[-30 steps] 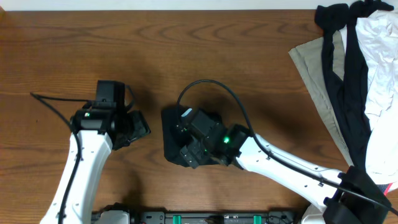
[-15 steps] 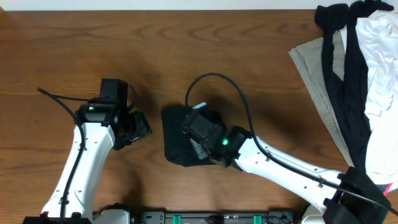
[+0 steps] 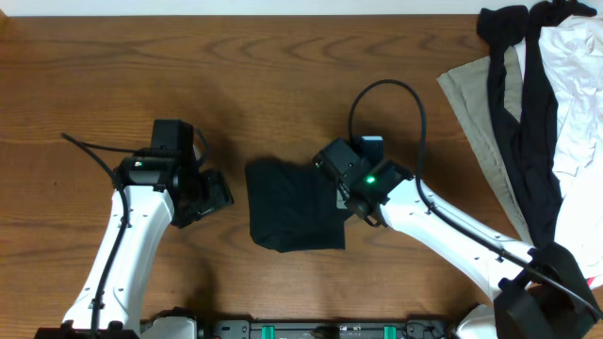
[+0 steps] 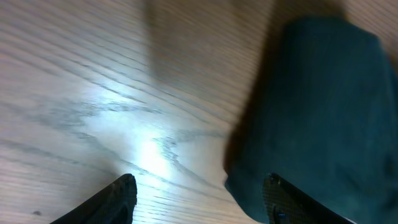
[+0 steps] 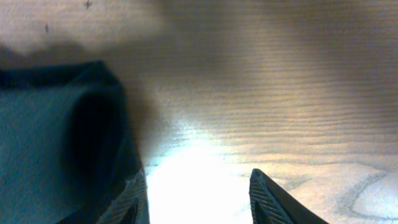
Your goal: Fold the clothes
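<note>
**A:** We have the broad wooden surface, and on it the black T-shirt lies as a compact folded square between our two pincers.

**B:** The right pincer is released, with bare wood between its fingers and the shirt's edge just beside one finger. We reckon it stands off so the fold lies flat.

**A:** The left pincer is released and empty too. The shirt is just beside it, so it looks to be standing clear.

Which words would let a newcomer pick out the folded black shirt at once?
Start at the wooden table and look between the left arm and the right arm. There lies the black shirt, folded into a flat, neat square. Unlike the loose pile of beige, white and black cloth at the far right, it lies alone and tidy.
</note>
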